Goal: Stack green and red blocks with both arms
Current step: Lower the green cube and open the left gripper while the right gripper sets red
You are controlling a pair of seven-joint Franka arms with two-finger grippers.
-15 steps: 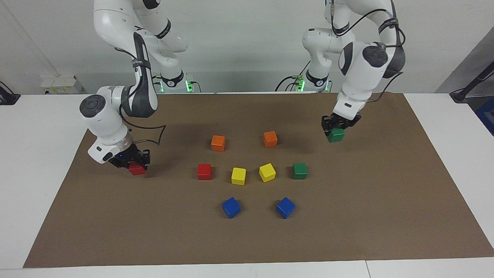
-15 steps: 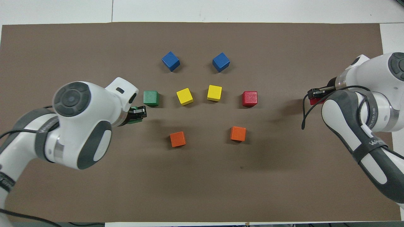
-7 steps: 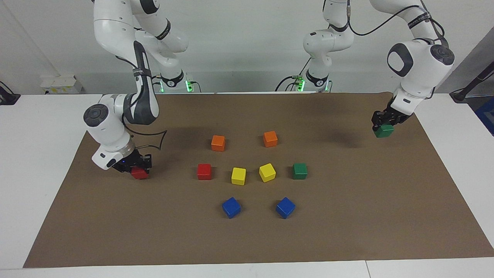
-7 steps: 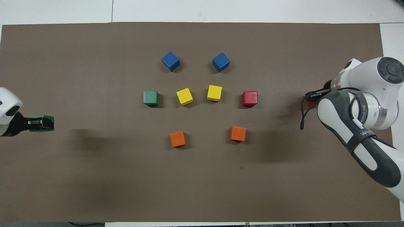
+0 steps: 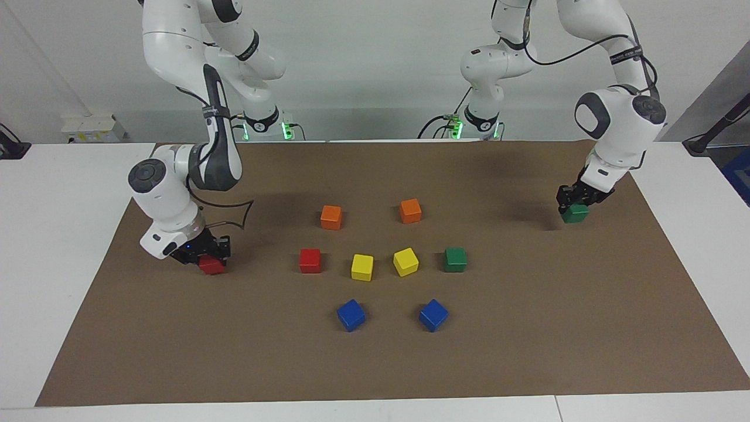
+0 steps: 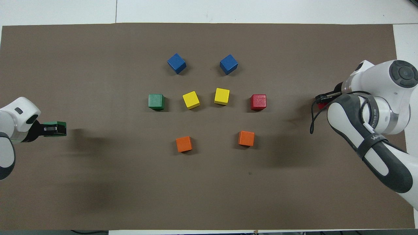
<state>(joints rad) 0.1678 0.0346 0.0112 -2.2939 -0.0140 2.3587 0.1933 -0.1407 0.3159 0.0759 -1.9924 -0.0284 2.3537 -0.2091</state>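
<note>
My left gripper is shut on a green block and holds it at or just above the mat near the left arm's end of the table; the block also shows in the overhead view. My right gripper is shut on a red block, low at the mat near the right arm's end; in the overhead view only an edge of that block shows under the arm. A second green block and a second red block sit free at the two ends of the middle row.
Two yellow cubes lie between the free red and green blocks. Two orange cubes lie nearer to the robots, two blue cubes farther. All rest on a brown mat.
My left gripper has carried its green block from beside the orange cubes out toward the left arm's end and lowered it. My right gripper has sunk slightly with its red block.
</note>
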